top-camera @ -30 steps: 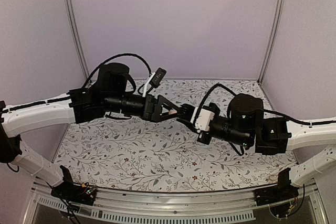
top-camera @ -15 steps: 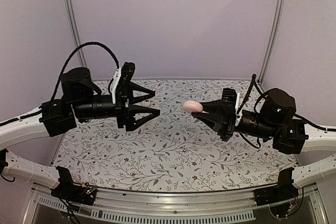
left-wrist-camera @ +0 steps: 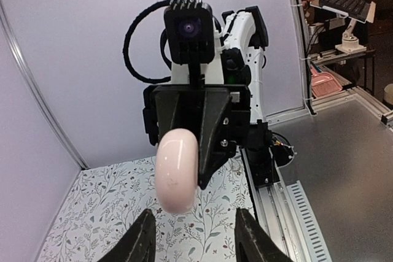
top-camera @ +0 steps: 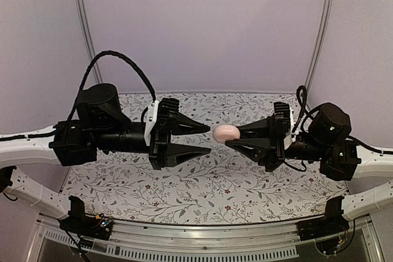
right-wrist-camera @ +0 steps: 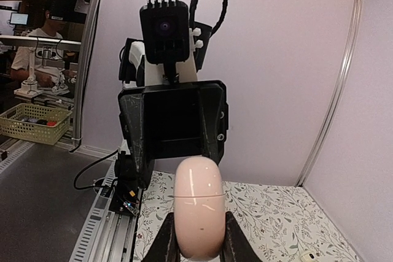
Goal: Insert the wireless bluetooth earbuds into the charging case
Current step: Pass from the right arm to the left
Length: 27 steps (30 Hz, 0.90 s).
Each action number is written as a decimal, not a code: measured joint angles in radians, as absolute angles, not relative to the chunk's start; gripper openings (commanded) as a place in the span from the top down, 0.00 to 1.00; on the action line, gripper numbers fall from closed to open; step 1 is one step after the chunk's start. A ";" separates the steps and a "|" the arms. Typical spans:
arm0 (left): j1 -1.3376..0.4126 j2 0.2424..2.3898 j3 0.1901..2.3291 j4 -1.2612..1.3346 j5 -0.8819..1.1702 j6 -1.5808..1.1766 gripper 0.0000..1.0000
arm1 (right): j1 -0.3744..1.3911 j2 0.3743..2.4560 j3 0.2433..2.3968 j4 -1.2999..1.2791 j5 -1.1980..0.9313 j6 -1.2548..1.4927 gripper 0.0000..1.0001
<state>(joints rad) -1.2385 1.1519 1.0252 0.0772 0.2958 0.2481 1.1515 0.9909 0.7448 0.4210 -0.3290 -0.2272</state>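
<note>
Your floral-print table (top-camera: 184,182) sits under both arms, walled in by plain pale panels. Your left arm (top-camera: 92,136) reaches in from the left and your right arm (top-camera: 328,136) from the right. Both are raised off the table and their grippers point at each other near the middle.

Your left gripper (top-camera: 207,139) is spread wide with nothing between its fingers. In the left wrist view the two fingers (left-wrist-camera: 142,237) stand well apart at the bottom edge.

Your right gripper (top-camera: 232,136) is narrow, clamped on the charging case (top-camera: 225,132). It pinches the case by one end, so most of the case sticks out past the fingertips toward the left gripper.

The case hangs in the air above the table, between the two grippers, just beside the left gripper's upper fingertip. You can't tell from these views whether they touch. In the right wrist view the case (right-wrist-camera: 198,207) is a pale pink pebble, its lid down, with a thin seam line across the middle.
</note>
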 measured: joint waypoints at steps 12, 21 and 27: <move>-1.265 1.206 1.080 0.080 0.222 0.266 0.64 | 1.151 1.011 0.745 0.427 -0.381 -0.221 0.95; -1.272 1.229 1.085 0.080 0.234 0.258 0.73 | 1.151 1.013 0.745 0.427 -0.379 -0.223 0.94; -1.279 1.248 1.101 0.075 0.242 0.258 0.81 | 1.151 1.018 0.745 0.426 -0.382 -0.224 0.93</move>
